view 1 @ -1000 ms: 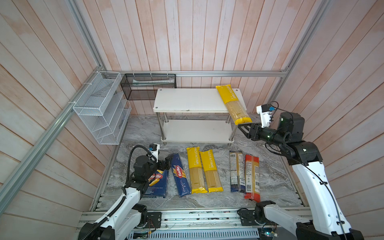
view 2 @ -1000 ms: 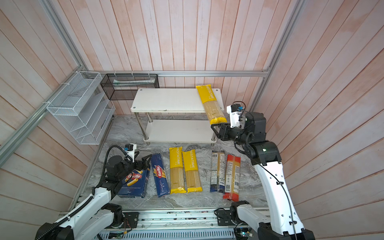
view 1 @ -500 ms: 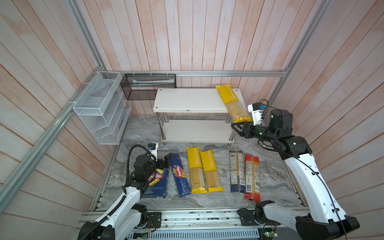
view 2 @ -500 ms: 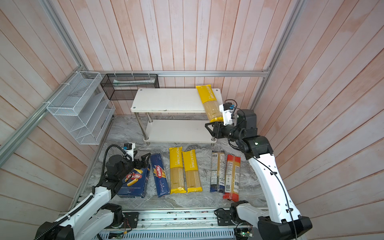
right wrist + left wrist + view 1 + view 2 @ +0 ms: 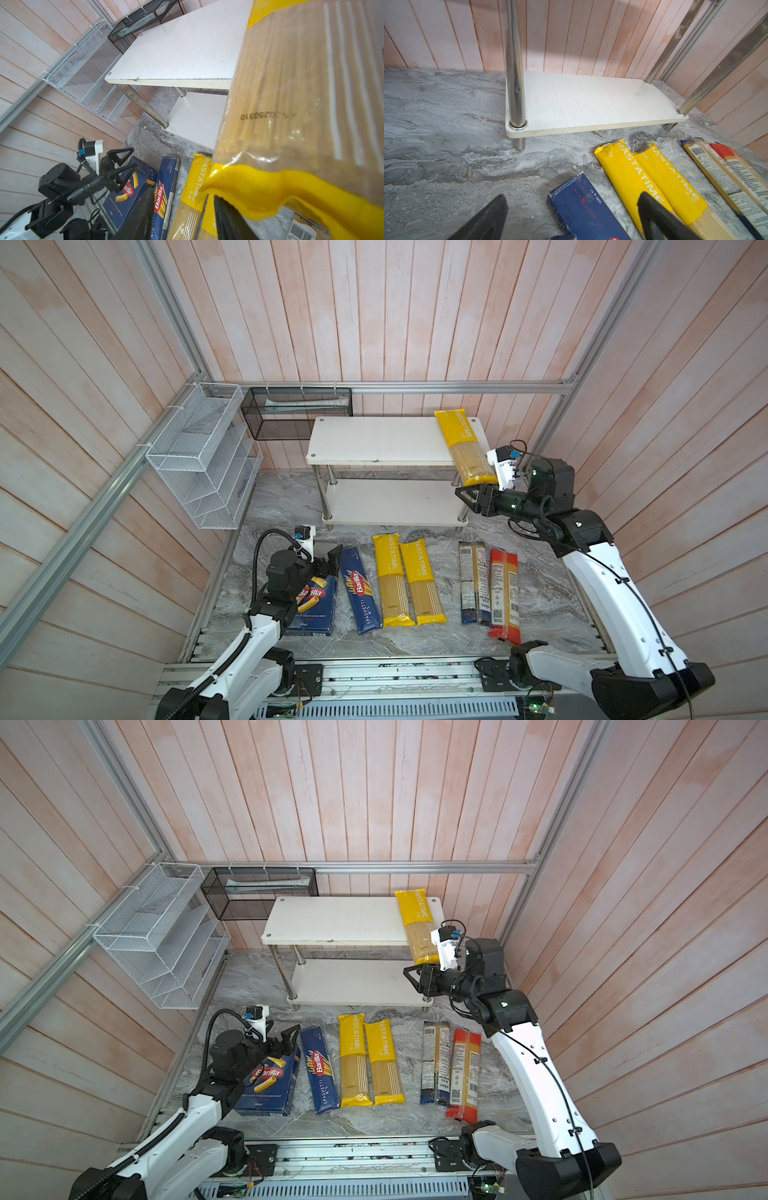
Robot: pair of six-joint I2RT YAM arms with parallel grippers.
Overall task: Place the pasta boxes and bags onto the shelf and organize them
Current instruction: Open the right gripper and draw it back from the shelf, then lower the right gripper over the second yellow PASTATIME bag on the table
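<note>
- Shelf: two white boards on chrome posts, standing at the back of the grey marbled bench.
- First yellow bag, marked PASTATIME: it lies on the shelf's top board at the right end, running front to back. Its near end overhangs the front edge.
- Right fingers: parted and gripping nothing. Through the gap I see the goods down on the bench. They sit just below and in front of the overhanging end of the first yellow bag. I cannot tell whether one of them touches its yellow seal.
- Left fingers: spread wide and empty, low over the bench by the far end of the Rigatoni box.
- Rigatoni box: wide, dark blue, lying flat, leftmost in the row on the bench and partly under my left arm.
- Spaghetti box: long, narrow, dark blue, just to the right of the Rigatoni box and slightly slanted.
- Second yellow bag and third yellow bag: side by side and touching, in the middle of the row.
- Blue-ended bag and red-ended bag: side by side at the right of the row, printed labels up.
- White wire rack: on the left wall.
- Black mesh basket: on the back rail, near the shelf's left rear corner.
</note>
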